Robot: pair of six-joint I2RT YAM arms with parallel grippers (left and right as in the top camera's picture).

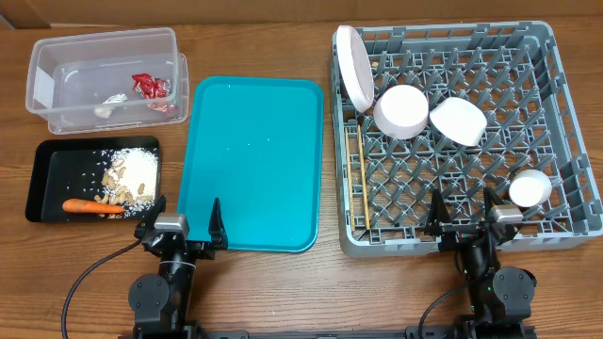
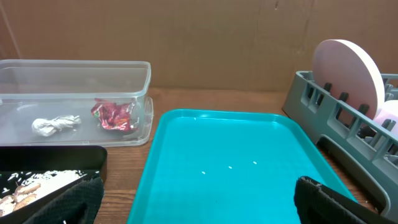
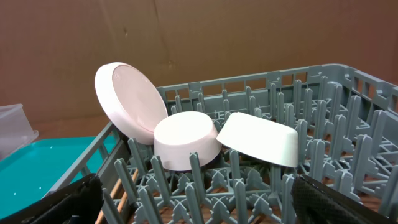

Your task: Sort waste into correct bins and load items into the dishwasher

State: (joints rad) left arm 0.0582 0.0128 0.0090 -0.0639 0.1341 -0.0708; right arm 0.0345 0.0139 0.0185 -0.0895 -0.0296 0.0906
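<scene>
Currently both spread, empty: left gripper right of carrot; right gripper at dish rack front edge, cup just far-right.

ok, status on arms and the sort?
Left gripper open, empty. Right gripper open, empty. Dishes in rack, waste in tub and black tray. Nothing blocking.

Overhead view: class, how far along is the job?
Done: wrapper and wad in the tub; carrot and scraps in the black tray; plate, two bowls, cup and chopsticks in the rack. In hand: nothing; left gripper and right gripper open. Left: nothing visible on the teal tray.
</scene>
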